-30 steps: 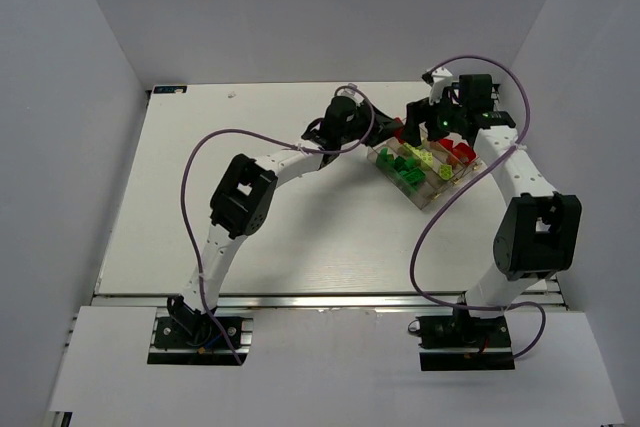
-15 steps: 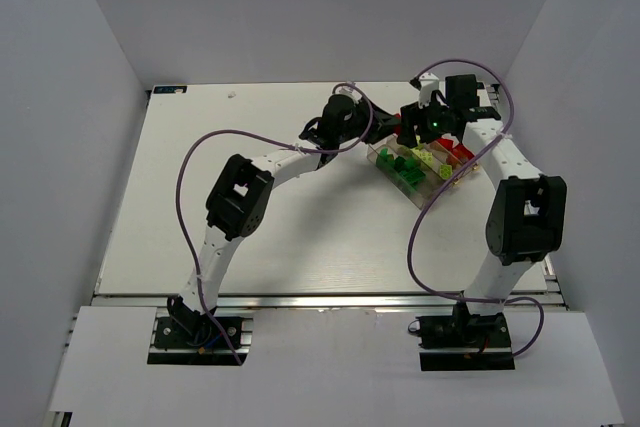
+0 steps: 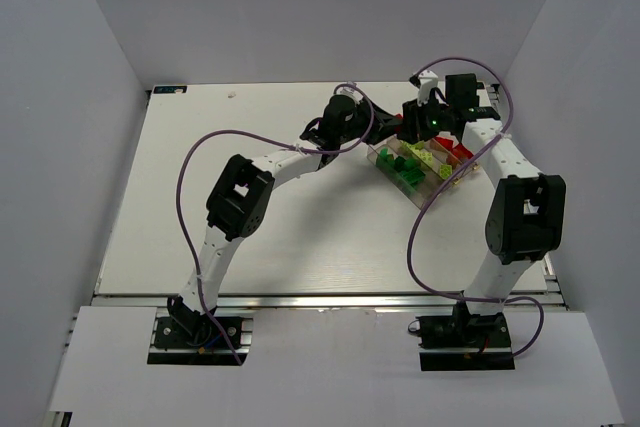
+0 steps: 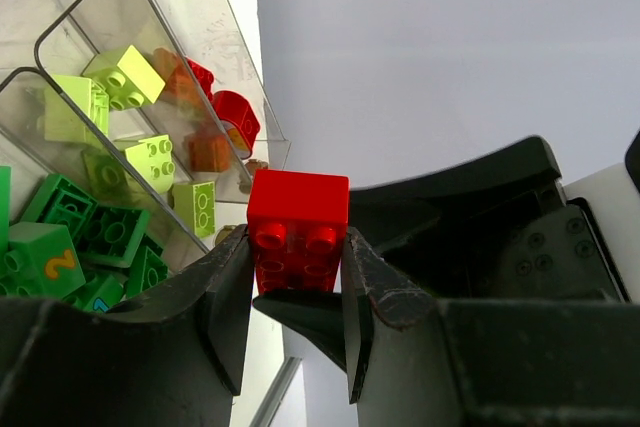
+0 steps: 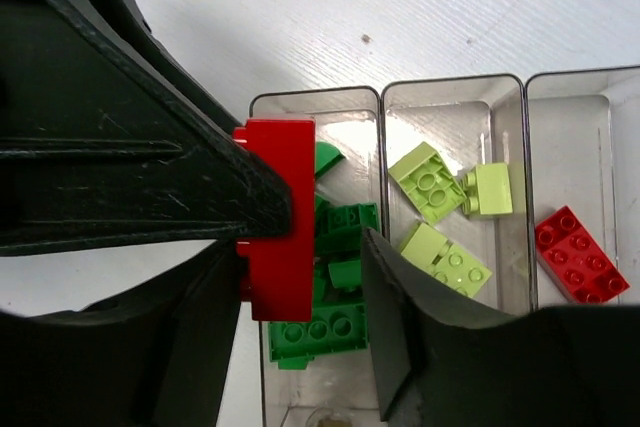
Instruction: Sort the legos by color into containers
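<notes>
- Two tools meet at the 11 o'clock edge of the clear tray (image 5: 575, 147), which sits toward 2 o'clock on the surface (image 3: 330, 237).
- Left tool (image 4: 297, 247) is clenched on a red brick (image 4: 298, 212), one finger pressed to each side, the studs facing its own camera.
- Right tool (image 5: 300, 247) is closing. Its jaws straddle that same brick, with a clear gap on the 3 o'clock side in its wrist view.
- Below, the tray's compartments hold dark green bricks (image 5: 320, 332) at 9 o'clock, yellow-green bricks (image 5: 427, 179) in the middle, and more red bricks (image 5: 580, 252) at 3 o'clock.
</notes>
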